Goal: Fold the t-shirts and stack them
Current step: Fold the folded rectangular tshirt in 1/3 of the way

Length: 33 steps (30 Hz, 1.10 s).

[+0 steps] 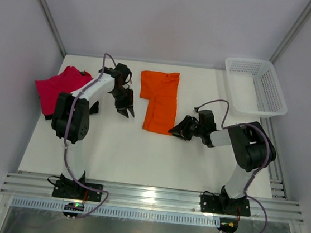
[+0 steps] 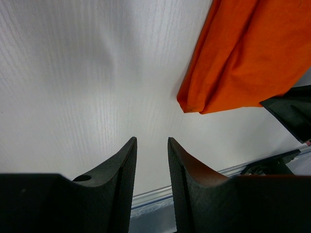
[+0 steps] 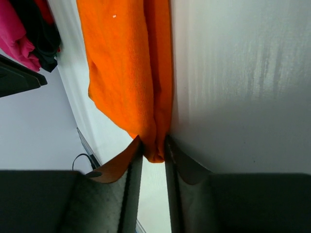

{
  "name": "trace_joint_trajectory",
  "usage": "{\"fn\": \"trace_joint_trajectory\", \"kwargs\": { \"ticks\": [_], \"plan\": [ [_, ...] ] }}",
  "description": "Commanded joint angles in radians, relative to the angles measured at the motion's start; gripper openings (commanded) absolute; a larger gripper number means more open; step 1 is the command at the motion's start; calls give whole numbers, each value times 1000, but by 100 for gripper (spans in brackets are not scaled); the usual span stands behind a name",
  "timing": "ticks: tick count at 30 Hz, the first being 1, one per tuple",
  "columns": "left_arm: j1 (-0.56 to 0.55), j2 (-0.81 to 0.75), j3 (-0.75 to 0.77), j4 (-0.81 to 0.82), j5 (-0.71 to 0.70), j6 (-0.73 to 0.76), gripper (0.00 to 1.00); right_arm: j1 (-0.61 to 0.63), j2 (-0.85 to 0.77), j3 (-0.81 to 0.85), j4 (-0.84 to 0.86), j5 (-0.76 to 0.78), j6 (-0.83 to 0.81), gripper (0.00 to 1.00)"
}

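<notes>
**Right claw closes on orange t-shirt's near corner; left claw empty beside it**

The orange t-shirt point(image 1: 158, 100) lies flat in the middle of the white table point(image 1: 139, 159), towards the far side. It is partly folded: a wider band at the far end and a narrower doubled strip running towards the arms. The right gripper point(image 1: 174, 131) reaches in low from the right. In the right wrist view its two black fingers point(image 3: 130, 165) are closing on the shirt's near corner, with the folded edge between them. The only mark on the cloth is a small pale speck (too small to read as anything).

The left gripper point(image 1: 127, 110) hangs over bare table just left of the shirt, not touching it. Its jaws stand a narrow gap apart with nothing in them, and the shirt's near corner lies ahead of them to the right.

The magenta t-shirt point(image 1: 57, 87) sits crumpled at the table's left edge, partly hidden behind the left arm. The right wrist view shows a black t-shirt point(image 3: 46, 43) bunched against it.

A white plastic mesh basket point(image 1: 271, 87) stands at the far right corner, well apart from the shirts. A ribbed aluminium rail point(image 1: 152, 197) runs along the near edge and carries both arm bases.
</notes>
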Motion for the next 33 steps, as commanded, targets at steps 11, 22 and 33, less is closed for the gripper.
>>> {"fn": "trace_joint_trajectory", "kwargs": {
  "ticks": [11, 22, 33],
  "plan": [
    [4, -222, -488, 467, 157, -281, 35, 12, 69, 2, 20, 31, -23, 7],
    [-21, -170, -651, 826, 197, -404, 36, 12, 49, 12, -13, 22, -37, 6],
    [-25, -15, -536, 858, 236, -414, 36, 12, 42, 32, -32, 21, -46, 6]
  ]
}}
